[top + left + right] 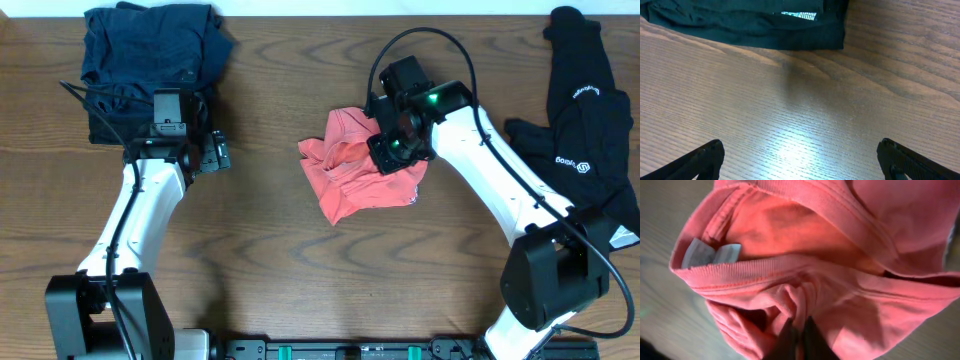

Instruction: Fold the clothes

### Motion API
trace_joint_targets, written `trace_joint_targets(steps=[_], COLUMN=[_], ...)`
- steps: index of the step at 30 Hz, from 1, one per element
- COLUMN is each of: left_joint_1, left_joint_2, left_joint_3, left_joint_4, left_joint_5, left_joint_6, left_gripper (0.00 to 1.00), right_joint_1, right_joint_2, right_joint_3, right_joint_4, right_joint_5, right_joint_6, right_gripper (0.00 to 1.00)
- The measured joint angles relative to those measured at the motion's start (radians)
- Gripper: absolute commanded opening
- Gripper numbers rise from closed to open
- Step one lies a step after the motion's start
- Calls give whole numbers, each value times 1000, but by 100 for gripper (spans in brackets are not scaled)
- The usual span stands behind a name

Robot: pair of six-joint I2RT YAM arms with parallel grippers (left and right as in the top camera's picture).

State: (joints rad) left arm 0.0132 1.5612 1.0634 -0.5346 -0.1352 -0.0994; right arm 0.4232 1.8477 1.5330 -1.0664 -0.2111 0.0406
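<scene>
The coral-red T-shirt (352,170) lies crumpled in the middle of the table. My right gripper (392,143) is over its right part and shut on a fold of it. In the right wrist view the shirt (840,240) fills the frame, its collar and white neck label up left, and my fingers (800,337) pinch a bunched fold. A black garment with small white logos (580,110) lies at the far right. My left gripper (218,152) is open and empty over bare wood; its fingertips (800,157) are spread wide.
A folded dark navy garment (150,50) lies at the back left, just behind the left gripper; its edge shows in the left wrist view (750,25). The wooden table (260,260) is bare at the front.
</scene>
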Motion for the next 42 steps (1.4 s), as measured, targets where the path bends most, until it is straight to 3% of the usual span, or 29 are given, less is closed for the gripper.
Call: trace_joint_targets(steps=[7,17,22,27,33,37,42], left_joint_1=[0,0,0,0,0,0,0], left_joint_2=[0,0,0,0,0,0,0], left_joint_3=[0,0,0,0,0,0,0], left_joint_4=[0,0,0,0,0,1,1], left_joint_5=[0,0,0,0,0,0,0], left_joint_6=[0,0,0,0,0,0,0], left_gripper=[99,99,99,99,99,99,99], right_joint_1=[27,276,309,296,187,97,64], right_joint_2=[-1,-2,-2,-8,-70,-88,-27], right_joint_3=[0,0,0,0,-1,0,-1], right_joint_4=[-92,-142,-153,-145,-68,7,43], right_joint_5=[-89,-114,-113,-111,-85,-26,55], right_joint_6=[-3,15,28,33,65,66,31], right_gripper=[1,3,29,33,57,55,45])
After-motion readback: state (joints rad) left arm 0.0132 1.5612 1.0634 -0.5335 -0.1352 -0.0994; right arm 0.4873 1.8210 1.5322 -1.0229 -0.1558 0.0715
